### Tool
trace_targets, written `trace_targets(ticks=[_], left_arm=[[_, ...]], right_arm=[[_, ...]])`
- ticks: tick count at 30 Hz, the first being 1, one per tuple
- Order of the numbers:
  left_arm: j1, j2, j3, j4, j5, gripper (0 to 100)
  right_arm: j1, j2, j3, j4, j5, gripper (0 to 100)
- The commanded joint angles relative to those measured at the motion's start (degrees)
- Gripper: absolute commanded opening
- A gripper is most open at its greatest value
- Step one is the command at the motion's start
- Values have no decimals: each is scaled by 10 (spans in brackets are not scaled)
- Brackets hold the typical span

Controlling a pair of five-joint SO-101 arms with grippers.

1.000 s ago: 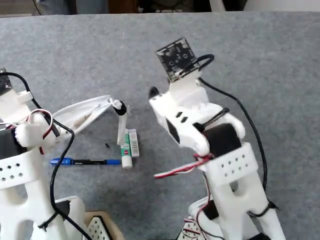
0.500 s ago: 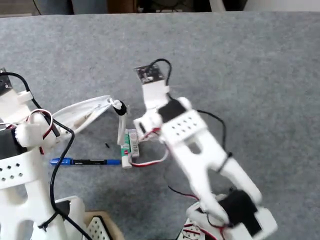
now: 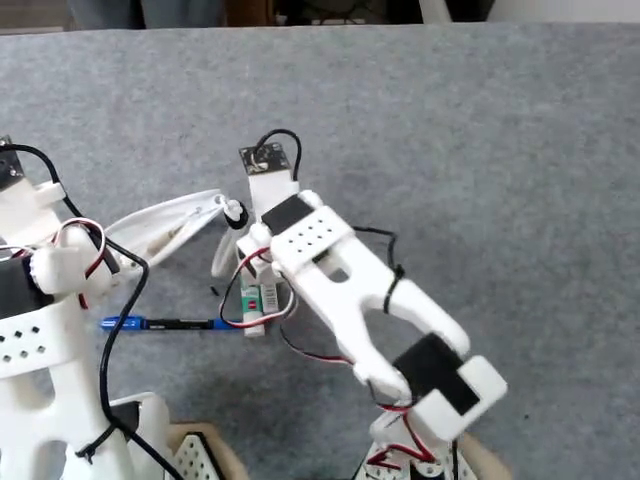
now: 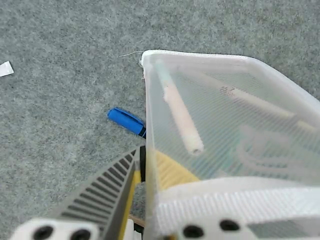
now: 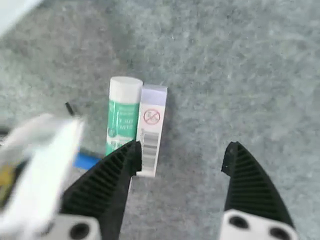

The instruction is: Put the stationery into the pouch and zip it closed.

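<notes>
A translucent white pouch [image 4: 225, 125] hangs in my left gripper [image 4: 147, 185], which is shut on its edge; a pencil [image 4: 180, 115] lies inside it. In the high view the pouch [image 3: 165, 225] sits at the left. A green-and-white glue stick [image 5: 122, 117] and a white eraser [image 5: 151, 130] lie side by side on the felt. My right gripper [image 5: 182, 150] hovers open just above them, one finger [image 5: 117, 170] over the glue stick's lower end. A blue pen [image 3: 170, 323] lies beside the glue stick [image 3: 255, 300]. A white stick-shaped item with a black end [image 3: 228, 250] leans by the pouch mouth.
Grey felt [image 3: 480, 150] covers the table, with wide free room to the right and far side. The right arm [image 3: 330, 270] stretches across the middle. A small black speck [image 3: 214, 291] lies near the pen. A cardboard piece [image 3: 205, 450] sits at the near edge.
The right arm swung left and lowered until its gripper came over the glue stick and eraser. The white stick-shaped item tilted slightly. The left arm and pouch stayed put.
</notes>
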Motion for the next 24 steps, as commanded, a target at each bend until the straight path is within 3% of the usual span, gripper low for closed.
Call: trace_targets(ticks=[1,12,21,24], left_arm=[[-17,3,23,8,6,28],[-17,3,23,8,6,28],[-17,3,22,8,6,28],[-17,3,22,8,6,28]], right_arm=[[-7,14,-26,-31,-8,270],[-32,82,-30,-101,-4,269],[1,132,-79,-28,-4,267],[7,140,-90,-16,-4,194]])
